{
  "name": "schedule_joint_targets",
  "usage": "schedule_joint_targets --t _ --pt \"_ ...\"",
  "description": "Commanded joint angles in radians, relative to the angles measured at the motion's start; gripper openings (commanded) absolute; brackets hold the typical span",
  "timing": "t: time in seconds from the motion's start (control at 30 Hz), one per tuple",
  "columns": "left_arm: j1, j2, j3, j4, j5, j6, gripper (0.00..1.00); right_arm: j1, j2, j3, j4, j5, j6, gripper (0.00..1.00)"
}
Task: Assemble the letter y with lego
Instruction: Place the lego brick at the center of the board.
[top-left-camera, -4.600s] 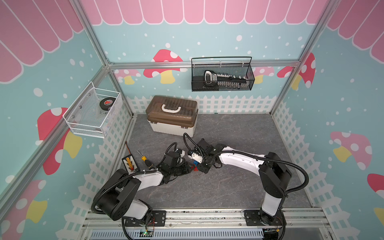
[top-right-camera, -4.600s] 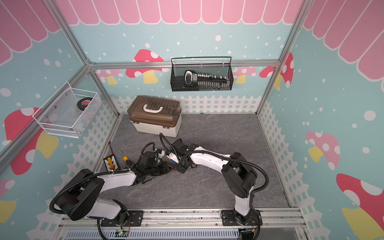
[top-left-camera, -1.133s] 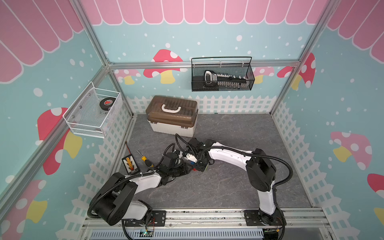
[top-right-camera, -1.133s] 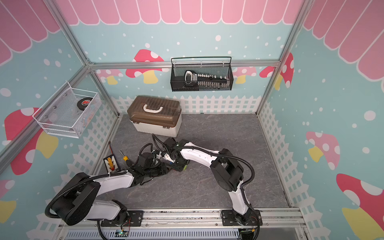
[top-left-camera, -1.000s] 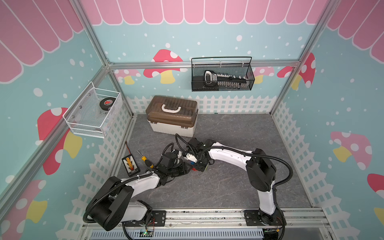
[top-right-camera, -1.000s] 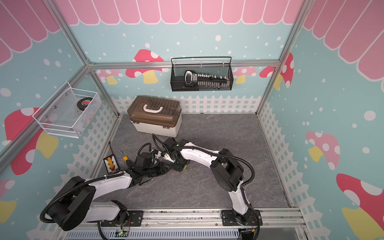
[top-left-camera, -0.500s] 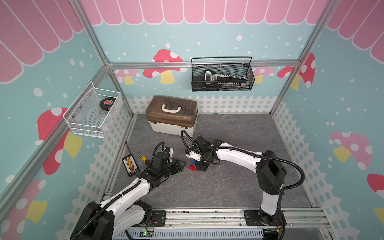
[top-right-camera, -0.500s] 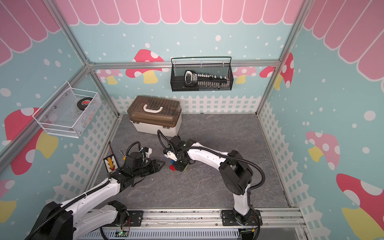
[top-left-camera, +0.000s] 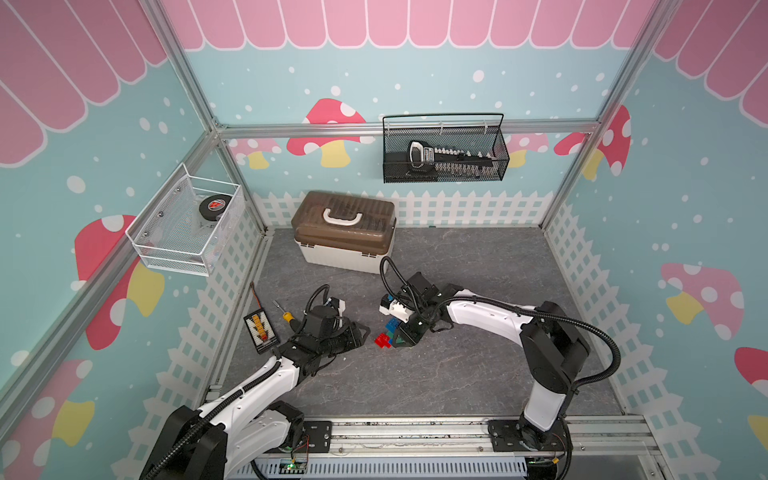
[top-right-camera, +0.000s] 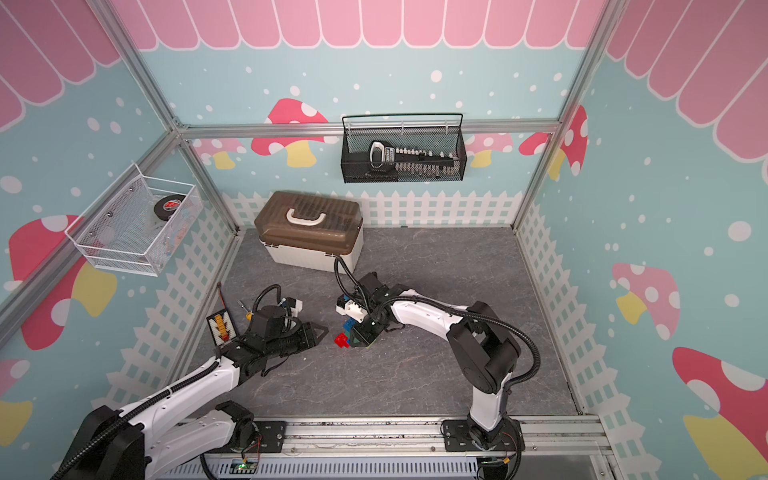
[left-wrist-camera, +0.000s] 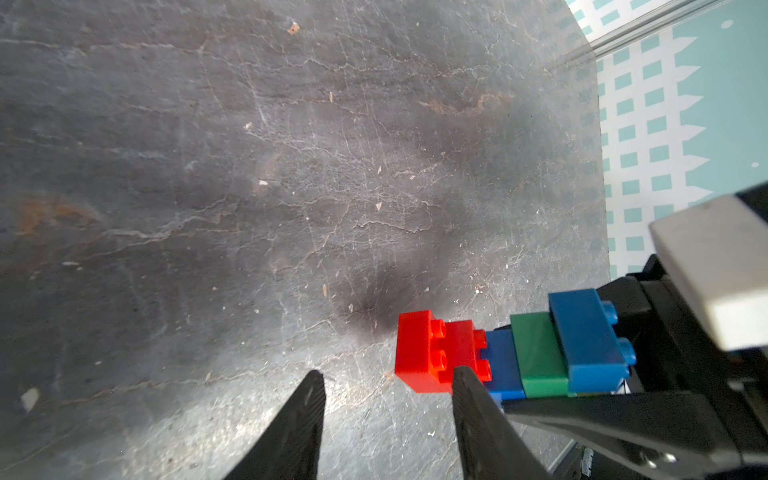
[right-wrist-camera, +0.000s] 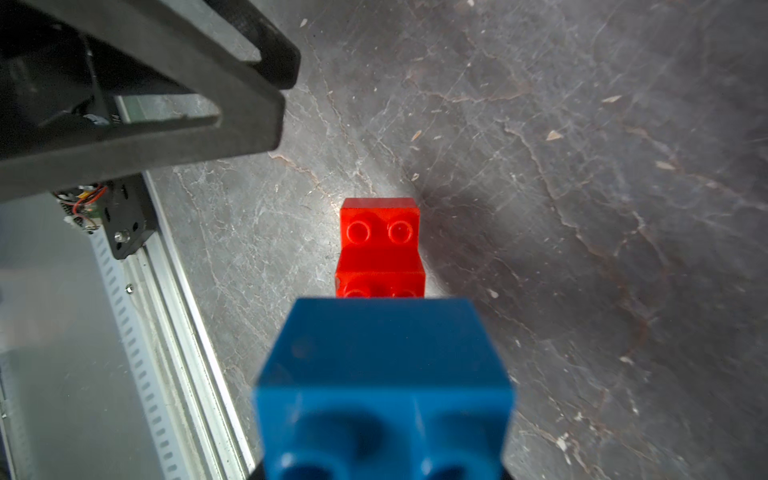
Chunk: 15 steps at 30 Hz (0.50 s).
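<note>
Red, blue, green, blue lego stack (left-wrist-camera: 519, 353) clamped in right end effector (top-left-camera: 404, 332); left end effector (left-wrist-camera: 385, 374) parted, empty.

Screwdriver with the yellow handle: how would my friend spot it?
From the brown-lidded white plastic toolbox at the back, come forward along the left edge of the grey floor. The yellow-handled screwdriver lies beside a black card of orange parts; only it has a thin metal tip.

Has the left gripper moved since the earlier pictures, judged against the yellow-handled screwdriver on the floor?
Yes. The left gripper has drawn back from the lego, toward the screwdriver.
</note>
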Motion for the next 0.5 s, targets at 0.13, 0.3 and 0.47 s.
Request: schedule_joint_targets --t 0.13,0.3,0.47 --pt "0.006 0.015 0.025 -0.013 -0.008 0.013 0.51 -0.031 0.005 -0.075 0.159 -0.160 0.061 0.15" --pt "0.005 0.018 0.029 -0.015 -0.007 0.013 0.51 -0.046 0.023 -0.100 0.197 -0.194 0.069 0.16" --pt "0.005 0.025 0.037 -0.022 -0.007 0.014 0.51 -0.062 0.054 -0.114 0.223 -0.218 0.072 0.17"
